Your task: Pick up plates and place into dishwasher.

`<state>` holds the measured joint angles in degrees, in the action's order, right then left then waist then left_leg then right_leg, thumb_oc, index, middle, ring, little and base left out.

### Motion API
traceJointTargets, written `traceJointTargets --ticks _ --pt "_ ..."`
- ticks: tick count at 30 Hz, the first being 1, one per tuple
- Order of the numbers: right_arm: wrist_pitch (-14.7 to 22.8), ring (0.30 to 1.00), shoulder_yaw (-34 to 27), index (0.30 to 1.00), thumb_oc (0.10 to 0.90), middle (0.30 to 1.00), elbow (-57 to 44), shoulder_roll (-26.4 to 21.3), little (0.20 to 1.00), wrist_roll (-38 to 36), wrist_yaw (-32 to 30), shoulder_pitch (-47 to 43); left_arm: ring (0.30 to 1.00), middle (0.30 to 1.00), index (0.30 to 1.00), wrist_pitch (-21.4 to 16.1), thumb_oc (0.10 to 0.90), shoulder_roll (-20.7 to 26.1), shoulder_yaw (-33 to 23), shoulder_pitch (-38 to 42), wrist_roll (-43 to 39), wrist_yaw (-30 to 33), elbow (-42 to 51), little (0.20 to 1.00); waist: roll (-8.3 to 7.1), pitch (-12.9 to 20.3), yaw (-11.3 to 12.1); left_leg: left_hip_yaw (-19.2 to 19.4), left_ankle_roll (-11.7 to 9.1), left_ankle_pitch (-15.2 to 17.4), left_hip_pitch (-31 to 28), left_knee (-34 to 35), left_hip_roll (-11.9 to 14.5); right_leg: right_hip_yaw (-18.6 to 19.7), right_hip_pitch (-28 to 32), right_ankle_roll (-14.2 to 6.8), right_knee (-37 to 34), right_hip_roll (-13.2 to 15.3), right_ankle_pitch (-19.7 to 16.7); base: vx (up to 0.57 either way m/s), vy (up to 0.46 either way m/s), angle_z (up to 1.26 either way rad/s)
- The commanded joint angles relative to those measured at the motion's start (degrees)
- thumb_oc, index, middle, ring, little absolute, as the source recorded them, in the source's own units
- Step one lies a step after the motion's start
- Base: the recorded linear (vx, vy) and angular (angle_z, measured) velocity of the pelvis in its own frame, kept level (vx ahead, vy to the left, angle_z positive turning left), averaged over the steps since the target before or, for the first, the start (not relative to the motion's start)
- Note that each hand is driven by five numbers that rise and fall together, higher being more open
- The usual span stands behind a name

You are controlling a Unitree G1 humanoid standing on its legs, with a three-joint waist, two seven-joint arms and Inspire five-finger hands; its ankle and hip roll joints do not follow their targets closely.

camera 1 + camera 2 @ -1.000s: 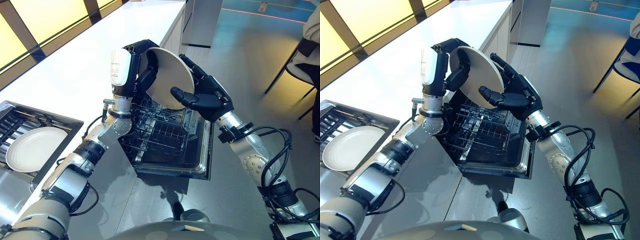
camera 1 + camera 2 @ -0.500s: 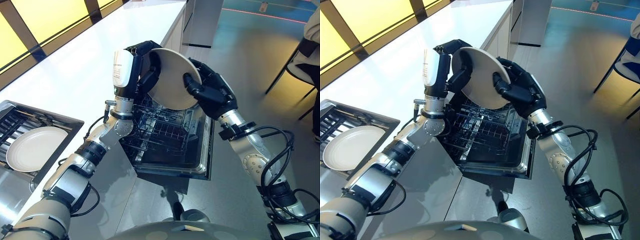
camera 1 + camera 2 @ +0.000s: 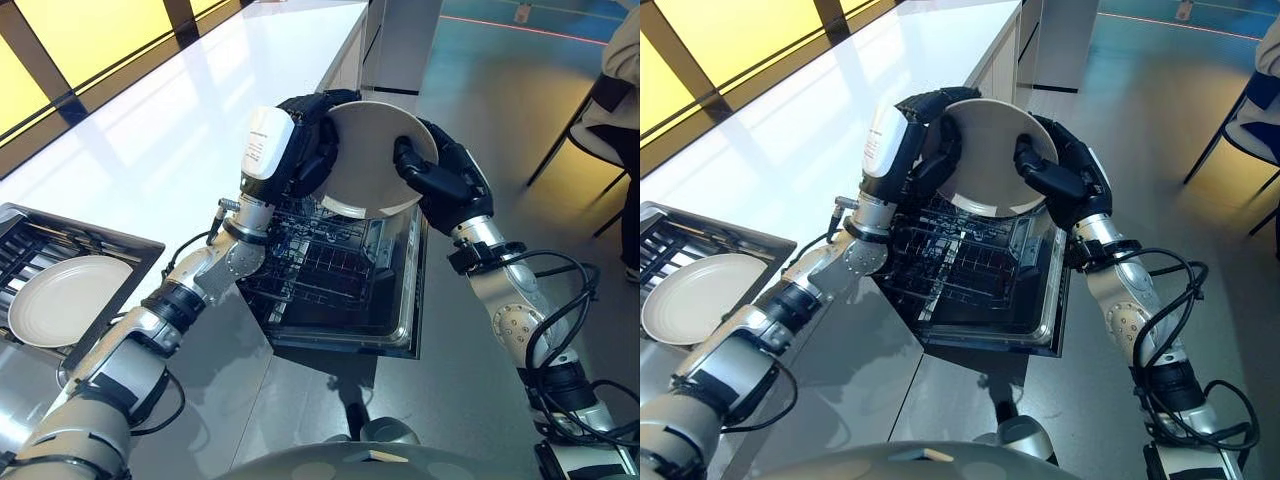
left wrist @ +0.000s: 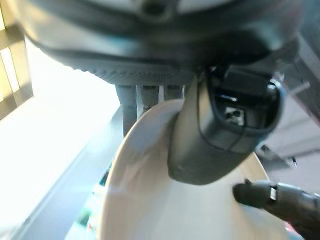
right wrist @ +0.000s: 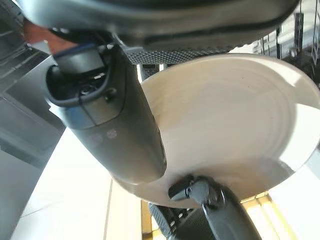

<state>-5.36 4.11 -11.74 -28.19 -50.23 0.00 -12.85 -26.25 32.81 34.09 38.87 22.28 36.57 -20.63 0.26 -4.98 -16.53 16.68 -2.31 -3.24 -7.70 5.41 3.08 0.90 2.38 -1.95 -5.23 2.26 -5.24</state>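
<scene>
We hold one plate (image 3: 372,158) in the air above the open dishwasher rack (image 3: 330,262), our left hand (image 3: 305,150) curled round its rim and our right hand (image 3: 445,180) pinching the opposite edge (thumb across the face). To do this well, we judge one hand should let go before we lower it edge-first between the tines. A second plate (image 3: 65,300) waits on the rack in the sink.

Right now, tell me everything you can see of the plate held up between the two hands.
The plate is round, cream-white and plain, ceramic by its look, with a shallow well and a raised rim. It is held up on edge, tilted, above the open dishwasher rack, touching no part of it. The left hand grips one side, fingers behind and thumb across the face; the right hand clamps the opposite rim the same way. It looks clean and unchipped.
</scene>
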Motion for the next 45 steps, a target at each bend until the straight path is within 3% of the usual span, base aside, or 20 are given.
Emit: traceJointTargets --ticks 1,4,6,7,10,15,21,30,33,38,42,45 --pt "4.9 0.300 0.9 0.300 0.100 0.300 -5.1 -1.4 0.200 7.2 3.3 -3.7 0.900 0.900 0.900 5.1 0.800 2.3 -2.9 7.7 -11.9 -8.1 5.4 0.900 0.18 4.1 1.8 -0.7 1.2 3.7 -1.3 -0.4 -1.9 -3.0 2.1 -3.7 0.7 -0.7 1.0 0.00 -0.001 0.05" --pt "5.6 0.300 -0.2 0.300 0.100 0.300 -3.8 -3.6 0.200 13.6 0.7 -3.2 0.900 0.900 0.900 12.7 0.800 4.7 -4.3 6.9 -18.3 -18.1 12.5 0.900 0.52 3.7 3.1 -2.0 1.2 3.6 -1.1 -0.4 -2.2 -4.0 2.3 -3.9 0.6 -0.5 1.1 -0.01 -0.002 0.08" --pt "5.7 0.300 -1.3 0.300 0.100 0.300 -2.8 -5.0 0.200 16.0 -0.5 -3.0 0.900 0.900 0.900 15.0 0.800 6.5 -5.5 6.0 -23.0 -23.1 16.4 0.900 0.65 3.3 4.0 -3.0 1.2 3.6 -0.8 -0.4 -2.4 -4.6 2.5 -4.0 0.6 -0.3 1.1 -0.02 -0.006 0.21" --pt "5.5 0.300 -2.2 0.300 0.100 0.300 -2.1 -6.0 0.200 18.6 -1.4 -2.7 0.900 0.900 0.900 17.8 0.800 7.6 -6.7 5.1 -29.8 -29.9 19.6 0.900 0.82 3.2 4.8 -3.8 1.2 3.5 -0.6 -0.4 -2.5 -5.0 2.6 -4.1 0.5 -0.2 1.1 -0.02 -0.009 0.20" --pt "4.9 0.300 -2.4 0.300 0.100 0.300 -0.3 -7.0 0.200 20.5 -1.4 -2.4 0.900 0.900 0.900 22.6 0.800 7.4 -9.2 2.4 -46.7 -40.6 26.1 0.900 1.09 2.8 6.0 -5.2 1.1 3.2 -0.1 -0.4 -2.8 -5.7 2.7 -4.1 0.5 -0.1 1.0 -0.02 -0.010 0.15" --pt "3.7 0.300 0.6 0.300 0.100 0.300 2.5 -7.0 0.200 22.5 -1.8 -2.8 0.900 0.900 0.900 27.1 0.800 7.0 -10.4 -1.1 -61.5 -47.5 31.5 0.900 1.49 2.2 7.8 -7.0 1.3 3.1 0.2 -0.4 -3.2 -6.8 3.1 -4.1 0.4 0.3 1.0 0.00 -0.011 0.19" --pt "2.5 0.300 3.1 0.300 0.100 0.300 3.3 -6.4 0.200 25.7 -1.5 -0.5 0.900 0.900 0.900 28.0 0.800 9.0 -14.2 -6.5 -68.6 -51.0 36.1 0.900 1.71 1.8 9.8 -8.5 1.4 2.9 0.6 -0.4 -3.5 -8.3 3.5 -4.3 0.2 1.0 1.1 0.00 -0.003 0.09" --pt "2.9 0.300 7.1 0.300 0.100 0.300 9.2 -4.5 0.200 31.8 -6.8 -1.2 0.900 0.900 0.900 22.0 0.800 13.9 -20.1 -11.4 -55.9 -49.8 37.2 0.900 1.47 1.5 13.7 -11.3 1.5 2.5 1.1 -0.4 -4.2 -11.1 4.3 -4.2 0.2 1.7 1.5 0.00 -0.007 0.18" --pt "3.8 0.300 8.8 0.300 0.100 0.300 12.9 -3.6 0.200 35.9 -9.7 -3.2 0.900 0.900 0.900 20.8 0.800 14.6 -21.9 -11.7 -59.3 -50.2 36.8 0.900 1.44 1.4 14.9 -12.0 1.5 2.3 1.3 -0.4 -4.3 -12.0 4.6 -4.0 0.2 1.9 1.7 0.00 -0.001 0.15" --pt "3.8 0.300 11.6 0.300 0.100 0.300 19.3 -3.0 0.200 44.8 -17.1 -8.0 0.900 0.900 0.900 19.9 0.800 14.1 -22.4 -10.7 -58.3 -48.6 36.6 0.900 1.33 1.3 16.5 -13.0 1.4 2.1 1.3 -0.4 -4.5 -13.2 5.2 -3.9 0.2 2.1 1.9 0.00 0.001 0.16" --pt "3.2 0.300 10.3 0.300 0.100 0.300 21.9 -4.4 0.200 50.8 -22.5 -10.2 0.900 0.900 0.900 20.1 0.800 13.8 -24.7 -12.9 -57.0 -49.0 37.2 0.900 1.10 1.2 17.7 -13.8 1.3 2.0 1.3 -0.4 -4.6 -13.9 5.6 -3.8 0.2 2.1 2.0 0.01 -0.002 0.17" --pt "3.4 0.300 8.8 0.300 0.100 0.300 22.5 -6.0 0.200 51.3 -25.1 -10.7 0.900 0.900 0.900 20.2 0.800 13.6 -26.4 -14.8 -56.6 -49.4 37.0 0.900 0.95 0.9 18.2 -14.2 1.4 2.1 1.1 -0.4 -4.7 -14.2 5.8 -3.8 0.2 2.1 2.0 0.01 -0.004 0.08"
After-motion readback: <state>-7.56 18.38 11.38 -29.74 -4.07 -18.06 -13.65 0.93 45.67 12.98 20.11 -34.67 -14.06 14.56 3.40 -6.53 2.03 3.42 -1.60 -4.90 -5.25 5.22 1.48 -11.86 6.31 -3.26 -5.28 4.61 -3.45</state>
